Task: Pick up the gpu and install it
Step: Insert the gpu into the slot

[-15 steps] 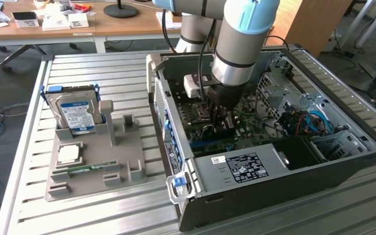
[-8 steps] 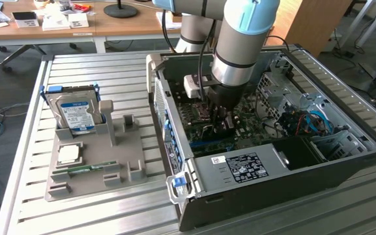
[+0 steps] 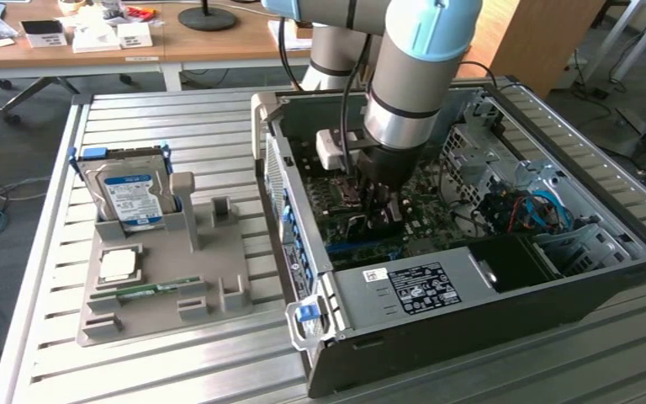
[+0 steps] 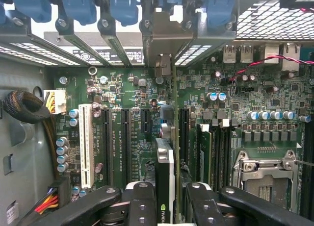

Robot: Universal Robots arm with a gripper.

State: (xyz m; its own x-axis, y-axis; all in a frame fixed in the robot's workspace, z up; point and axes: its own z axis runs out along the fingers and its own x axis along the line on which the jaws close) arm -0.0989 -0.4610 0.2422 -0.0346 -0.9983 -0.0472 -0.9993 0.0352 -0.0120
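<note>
Grey slats make up the bench (image 3: 166, 353) I'm working over, and on it lies an open black computer case (image 3: 592, 290) at the exterior view's right. My arm reaches down into the case, and the tool (image 3: 377, 220) sits low over the green motherboard (image 4: 132, 96). From the wrist view I can see the tool (image 4: 164, 206) closed partway on the gpu (image 4: 165, 179): its black fingers (image 4: 142, 204) press on either side of the thin card, which stands on edge between them with its silvery bracket (image 4: 159, 44) running up to the slot openings at the back of the case. The card sits over the board among the long black expansion slots (image 4: 126, 142); whether it is fully seated in one I cannot tell.

Inside the case I also see a white slot (image 4: 86, 145), an empty processor socket (image 4: 267, 174), a bundle of coloured wires (image 4: 49, 202) and a silver power supply (image 3: 419, 290) with a label at the near end.

At the exterior view's left a grey holder tray (image 3: 166, 290) rests on the bench. A hard drive (image 3: 130, 198) with a blue and white label stands upright in its far end, a square processor chip (image 3: 118, 265) lies in a recess, and a narrow green memory stick (image 3: 144, 292) lies near it.
</note>
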